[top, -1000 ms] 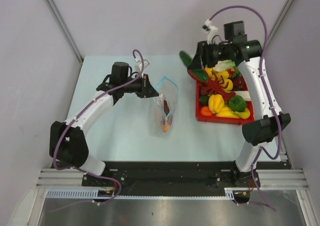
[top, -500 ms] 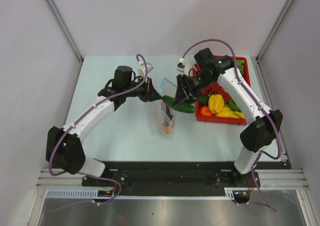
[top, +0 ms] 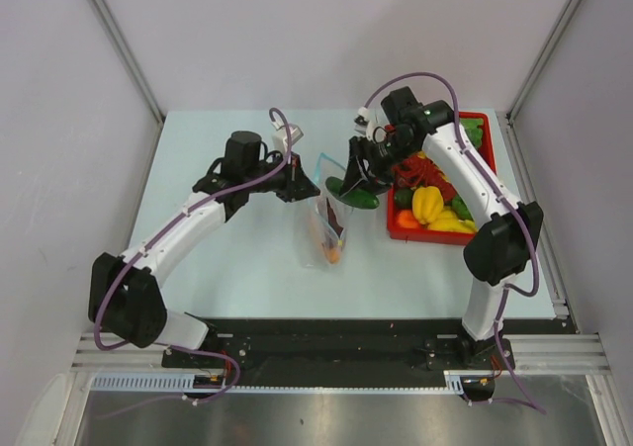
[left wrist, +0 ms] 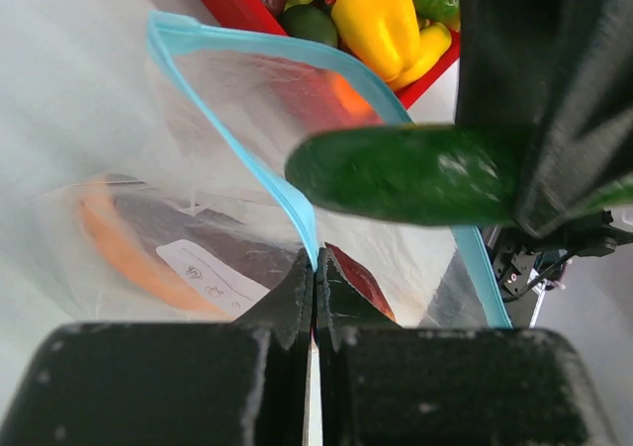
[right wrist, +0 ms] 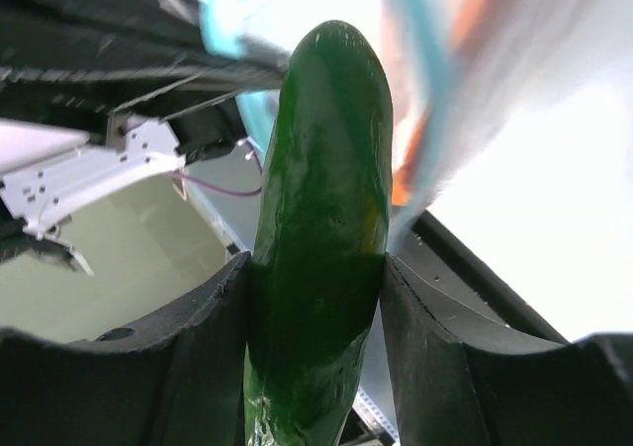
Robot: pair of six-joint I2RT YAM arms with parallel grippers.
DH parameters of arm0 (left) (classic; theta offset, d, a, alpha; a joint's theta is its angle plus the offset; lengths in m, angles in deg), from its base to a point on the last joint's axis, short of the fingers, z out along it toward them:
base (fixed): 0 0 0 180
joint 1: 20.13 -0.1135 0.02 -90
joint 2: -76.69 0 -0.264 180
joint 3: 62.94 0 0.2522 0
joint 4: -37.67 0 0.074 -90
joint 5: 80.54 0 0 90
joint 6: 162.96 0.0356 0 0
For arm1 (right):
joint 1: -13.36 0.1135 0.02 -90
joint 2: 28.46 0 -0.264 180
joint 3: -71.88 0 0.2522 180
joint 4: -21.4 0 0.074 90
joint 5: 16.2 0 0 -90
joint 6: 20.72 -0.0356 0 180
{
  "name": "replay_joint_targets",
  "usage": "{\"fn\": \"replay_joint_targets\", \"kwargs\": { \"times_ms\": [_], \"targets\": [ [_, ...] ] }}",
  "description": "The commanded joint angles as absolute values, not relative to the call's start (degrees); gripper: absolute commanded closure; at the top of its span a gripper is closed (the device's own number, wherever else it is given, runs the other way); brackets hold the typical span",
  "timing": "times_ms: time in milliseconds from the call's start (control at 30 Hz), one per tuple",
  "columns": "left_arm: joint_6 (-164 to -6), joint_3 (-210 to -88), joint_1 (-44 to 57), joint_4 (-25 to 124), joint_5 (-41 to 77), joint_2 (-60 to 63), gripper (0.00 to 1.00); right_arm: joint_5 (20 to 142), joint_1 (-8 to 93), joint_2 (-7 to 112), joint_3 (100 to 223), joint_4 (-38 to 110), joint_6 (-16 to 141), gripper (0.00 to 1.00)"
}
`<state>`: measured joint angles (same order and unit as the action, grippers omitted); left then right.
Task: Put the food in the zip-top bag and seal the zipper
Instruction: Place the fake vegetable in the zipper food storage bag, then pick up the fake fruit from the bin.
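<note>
The clear zip-top bag (top: 332, 219) lies mid-table with an orange carrot (top: 332, 254) and a dark red piece inside. My left gripper (top: 297, 183) is shut on the bag's light blue zipper (left wrist: 305, 230) and holds the mouth lifted and gaping. The left gripper (left wrist: 315, 264) pinches the near lip. My right gripper (top: 362, 173) is shut on a dark green cucumber (top: 352, 195), which hangs just over the bag's open mouth. From the left wrist the cucumber (left wrist: 406, 174) crosses above the opening. The right gripper (right wrist: 316, 264) clamps the cucumber (right wrist: 321, 199) around its middle.
A red tray (top: 396, 232) stands right of the bag, holding a yellow pepper (top: 427, 204), green fruits and red pieces. The yellow pepper (left wrist: 381, 16) shows beyond the bag. Both arms crowd the space above the bag; grey walls ring the table.
My right arm has carried the cucumber from above the tray's far corner leftward to the bag's mouth. The left gripper has kept its hold on the zipper edge, shifting slightly.
</note>
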<state>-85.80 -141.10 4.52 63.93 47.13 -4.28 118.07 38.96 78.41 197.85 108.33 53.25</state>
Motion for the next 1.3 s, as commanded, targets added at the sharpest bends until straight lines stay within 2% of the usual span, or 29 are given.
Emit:
{"fn": "replay_joint_targets", "kwargs": {
  "times_ms": [0, 67, 100, 133, 167, 333, 433, 567, 667, 1067, 1267],
  "targets": [
    [-84.38, -140.95, 4.83, 61.89, 47.07, -1.62, 1.0, 115.72, 38.49, 79.2, 200.33, 108.11, 51.35, 0.77],
    [-84.38, -141.13, 4.83, 61.72, 47.51, -1.62, 1.0, 115.64, 38.49, 80.16, 203.4, 108.02, 52.05, 0.53],
    [-84.38, -141.13, 4.83, 61.81, 47.6, -1.62, 1.0, 116.24, 38.5, 80.43, 204.37, 108.11, 52.4, 0.19],
    [-84.38, -141.13, 4.83, 61.89, 47.69, -1.62, 1.0, 116.6, 38.5, 80.78, 206.65, 108.02, 52.58, 0.07],
    [-84.3, -141.21, 4.83, 61.89, 47.69, -1.71, 1.0, 117.04, 38.5, 81.22, 207.8, 108.02, 52.93, 0.01],
    [-83.77, -142.09, 4.57, 62.95, 47.86, -2.24, 1.0, 120.37, 37.45, 82.1, 214.03, 106.45, 55.3, 0.0],
    [-83.68, -142.44, 4.31, 63.12, 48.31, -2.5, 1.0, 122.4, 32.27, 83.59, 217.12, 104.16, 58.73, 0.0],
    [-83.59, -143.15, 3.87, 63.48, 49.44, -2.94, 1.0, 114.88, 23.66, 88.95, 228.0, 98.3, 61.29, 0.0],
    [-83.42, -143.59, 3.78, 63.83, 49.36, -3.2, 1.0, 108.64, 18.55, 92.73, 229.43, 90.66, 61.72, 0.0],
    [-82.1, -147.54, 2.64, 68.13, 48.22, -6.1, 1.0, 80.68, 18.19, 104.32, 225.04, 66.21, 71.92, 0.0],
    [-82.27, -148.15, 2.28, 68.48, 47.95, -7.6, 1.0, 79.69, 18.37, 109.17, 224.77, 59.34, 73.68, 0.0]
  ]
}}
